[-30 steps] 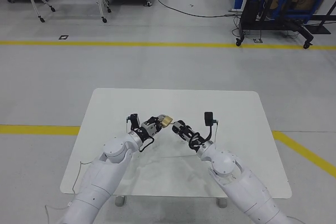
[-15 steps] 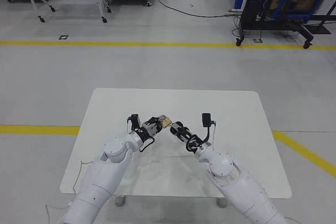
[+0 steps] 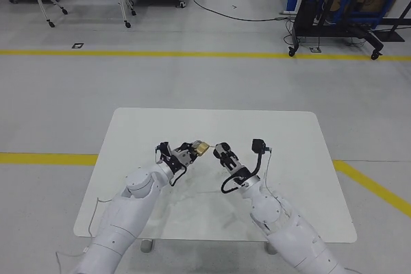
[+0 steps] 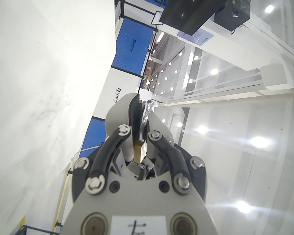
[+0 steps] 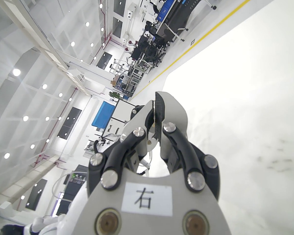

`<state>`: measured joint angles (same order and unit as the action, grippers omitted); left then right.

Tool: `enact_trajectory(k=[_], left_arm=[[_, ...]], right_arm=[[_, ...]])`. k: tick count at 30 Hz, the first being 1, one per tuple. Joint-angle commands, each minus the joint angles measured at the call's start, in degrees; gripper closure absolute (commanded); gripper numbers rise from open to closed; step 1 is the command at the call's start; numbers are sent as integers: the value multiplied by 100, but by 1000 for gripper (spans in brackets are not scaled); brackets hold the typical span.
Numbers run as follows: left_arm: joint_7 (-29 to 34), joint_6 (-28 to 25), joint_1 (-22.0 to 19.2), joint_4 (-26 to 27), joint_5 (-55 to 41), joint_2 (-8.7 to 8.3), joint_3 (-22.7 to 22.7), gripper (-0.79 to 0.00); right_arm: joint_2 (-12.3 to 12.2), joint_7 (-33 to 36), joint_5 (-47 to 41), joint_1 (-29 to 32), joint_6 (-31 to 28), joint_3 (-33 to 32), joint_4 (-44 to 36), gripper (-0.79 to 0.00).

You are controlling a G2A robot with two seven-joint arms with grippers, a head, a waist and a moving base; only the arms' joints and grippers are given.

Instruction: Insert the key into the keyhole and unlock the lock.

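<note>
My left gripper [image 3: 190,148] hangs above the middle of the white table [image 3: 288,130], shut on a small brass padlock [image 3: 201,145]. The left wrist view shows the padlock [image 4: 138,150] edge-on, deep between the fingers, with its silver shackle [image 4: 147,111] near the tips of the left gripper [image 4: 143,106]. A short gap to the right, my right gripper [image 3: 221,150] faces the padlock. In the right wrist view the right gripper [image 5: 153,103] is shut on a thin flat key [image 5: 153,119], seen edge-on between the pads. The keyhole is hidden.
Both grippers are held above the table, with bare white surface all around them. A black cable [image 3: 255,161] loops beside the right wrist. Yellow floor lines [image 3: 192,53] and wheeled racks [image 3: 335,27] lie well beyond the table.
The right gripper stayed close to the padlock and turned. The left gripper and padlock shifted slightly left.
</note>
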<state>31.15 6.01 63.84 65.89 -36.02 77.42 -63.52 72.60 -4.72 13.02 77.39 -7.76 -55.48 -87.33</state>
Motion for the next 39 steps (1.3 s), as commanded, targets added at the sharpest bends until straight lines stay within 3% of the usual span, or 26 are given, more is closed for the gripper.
enact_trajectory(k=[1, 20, 28, 39], left_arm=[[94, 152, -30, -8, 81, -10, 20, 0], [202, 332, -64, -2, 84, -18, -14, 0], [214, 370, -73, -30, 122, -16, 1, 0], [251, 425, -106, -82, 173, -7, 48, 0]], right_arm=[[0, -36, 367, -37, -3, 21, 71, 0], [107, 40, 813, -106, -93, 18, 441, 0], [115, 35, 346, 33, -448, -254, 332, 0], [149, -7, 1326, 63, -370, -84, 344, 0]])
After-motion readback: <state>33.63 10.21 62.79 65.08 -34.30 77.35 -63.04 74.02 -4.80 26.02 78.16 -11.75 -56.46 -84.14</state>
